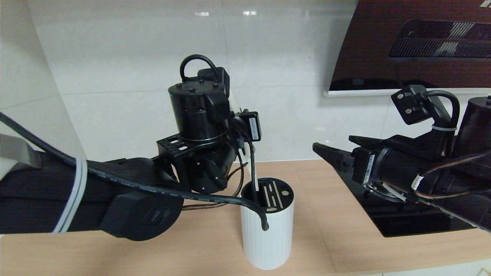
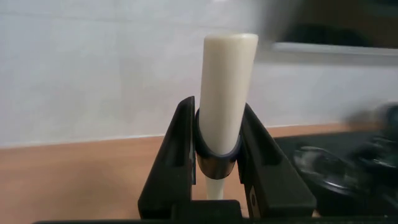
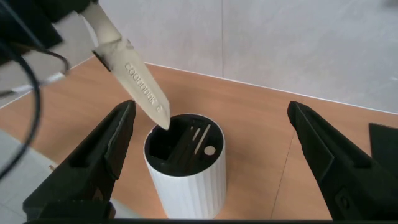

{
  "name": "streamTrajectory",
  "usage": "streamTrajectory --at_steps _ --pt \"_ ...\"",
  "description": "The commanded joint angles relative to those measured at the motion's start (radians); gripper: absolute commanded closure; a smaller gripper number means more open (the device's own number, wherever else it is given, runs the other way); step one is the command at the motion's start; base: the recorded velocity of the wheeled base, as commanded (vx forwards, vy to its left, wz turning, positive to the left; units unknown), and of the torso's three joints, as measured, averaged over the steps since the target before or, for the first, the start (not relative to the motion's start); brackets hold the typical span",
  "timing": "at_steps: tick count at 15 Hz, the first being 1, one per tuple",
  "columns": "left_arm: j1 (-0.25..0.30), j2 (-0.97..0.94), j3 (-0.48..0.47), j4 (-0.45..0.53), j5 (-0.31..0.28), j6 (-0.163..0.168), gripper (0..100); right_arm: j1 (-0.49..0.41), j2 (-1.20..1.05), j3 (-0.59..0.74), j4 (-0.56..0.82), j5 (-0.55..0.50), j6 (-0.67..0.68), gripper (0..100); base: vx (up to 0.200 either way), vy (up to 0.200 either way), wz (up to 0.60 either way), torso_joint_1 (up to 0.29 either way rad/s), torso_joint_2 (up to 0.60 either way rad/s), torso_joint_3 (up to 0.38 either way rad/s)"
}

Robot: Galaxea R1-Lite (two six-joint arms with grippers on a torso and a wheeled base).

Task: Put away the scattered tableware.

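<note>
- Pinching the cream handle of a knife is my left gripper, its two black fingers pressed against the handle on either side, just above a dark band around it.
- Hanging from that grip, the knife points down: its pale blade slants toward the white ribbed utensil holder, and the tip sits at the rim of the holder's large dark opening, just inside it.
- Standing upright on the wooden countertop, the holder has a black slotted top beside that large opening, with narrow slits and a small round hole.
- Hovering to the right of the holder, well apart from it, is my right gripper; its fingers are spread wide with nothing between them, and its wrist camera looks down on the holder between the two fingers.
- Lying under my right arm is a black glass cooktop, set into the counter.
- Mounted on the tiled wall above it is a dark range hood.
</note>
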Motion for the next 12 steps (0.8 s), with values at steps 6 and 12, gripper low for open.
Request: streamTrajectory --at_steps 6,12 --pt "-0.007 0.054 -0.007 0.003 0.036 0.005 100 0.000 0.004 0.002 0.000 0.000 0.000 0 0.000 0.000 0.00 0.000 0.00 0.000" --pt "-0.035 0.114 -0.016 0.008 0.085 0.009 100 0.000 0.004 0.003 0.000 0.001 0.000 0 0.000 0.000 0.00 0.000 0.00 0.000"
